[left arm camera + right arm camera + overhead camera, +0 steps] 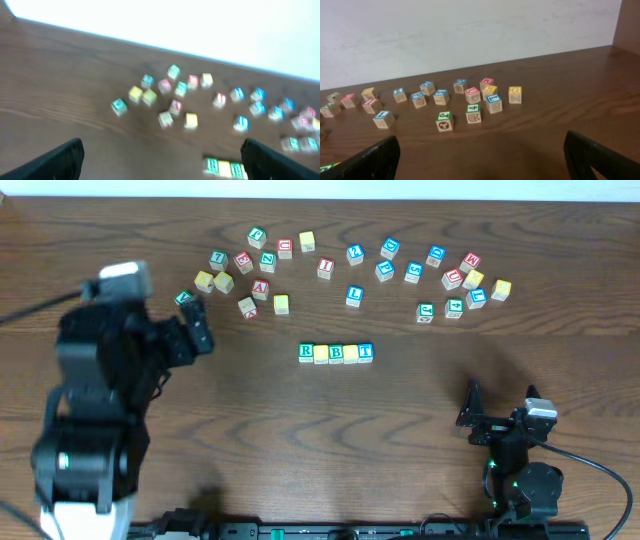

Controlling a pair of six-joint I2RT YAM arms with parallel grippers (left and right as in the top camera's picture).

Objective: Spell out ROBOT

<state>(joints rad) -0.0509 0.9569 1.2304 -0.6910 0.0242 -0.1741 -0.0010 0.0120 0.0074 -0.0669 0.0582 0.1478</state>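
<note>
A: Overhead first. Five cubes touching in one row mid-desk: green R cube, yellow cube, green B cube, second yellow cube, blue T cube. Probably done; no O legible on the yellow faces.

B: Left fingers spread wide, empty, high above the table, well clear of the green V cube. Right fingers spread too, empty, well apart from the row. Biggest risk: clipping that V cube, or dragging the row askew, if a careless retreat dips low.

A: Left wrist next. Blurred; row at the bottom edge, between the two tips. Dropping or pushing forward from here: straight into it.

B: Right wrist last. Loose cubes ahead, row barely at the lower-left corner. Little danger unless swung left.
</note>
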